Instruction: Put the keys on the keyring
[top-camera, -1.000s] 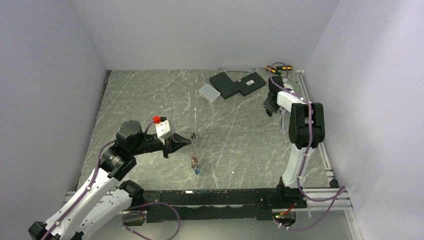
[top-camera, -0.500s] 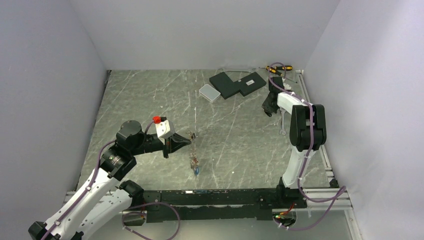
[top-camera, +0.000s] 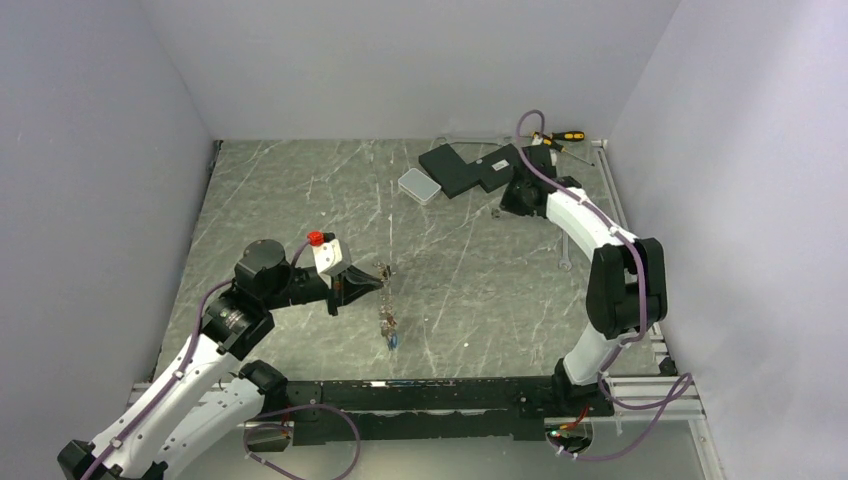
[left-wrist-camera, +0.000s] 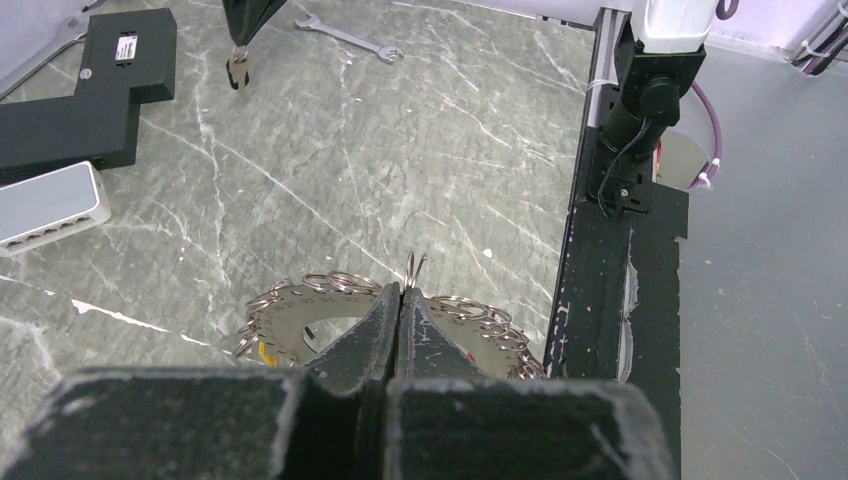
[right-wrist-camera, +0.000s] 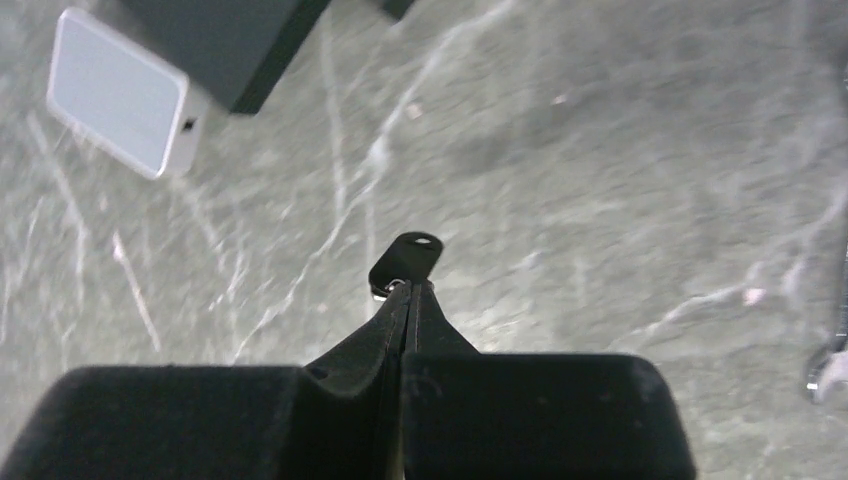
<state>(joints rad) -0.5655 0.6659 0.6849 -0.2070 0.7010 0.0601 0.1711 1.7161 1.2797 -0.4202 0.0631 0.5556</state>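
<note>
Right fingers are pinched fully together on one small, dark-looking key, nipping it by one end so that the head with its hole sticks out past the tips. They hang over the far right of the surface, near the black blocks and the white box. Left fingers are closed just as tight, clamped on the rim of the keyring. They seem to hold it up off the surface near the front centre, with other keys dangling below it. From where I stand, the job now looks like carrying that one key across to the ring, the two being well apart. To do it well, I'd say the right arm should come in slowly with the holed head leading. It should aim for one of the little split loops round the rim, on a side away from the left fingers, while the left arm keeps the ring steady. The hold on the key is slight, so any knock could twist it. Some things are hard to judge. The key's other end is buried between the fingertips. The near part of the ring is hidden behind the left fingers in the wrist view, and from above it shows only edge-on. I cannot tell which loops are free. A wrench lies beside the right arm.
</note>
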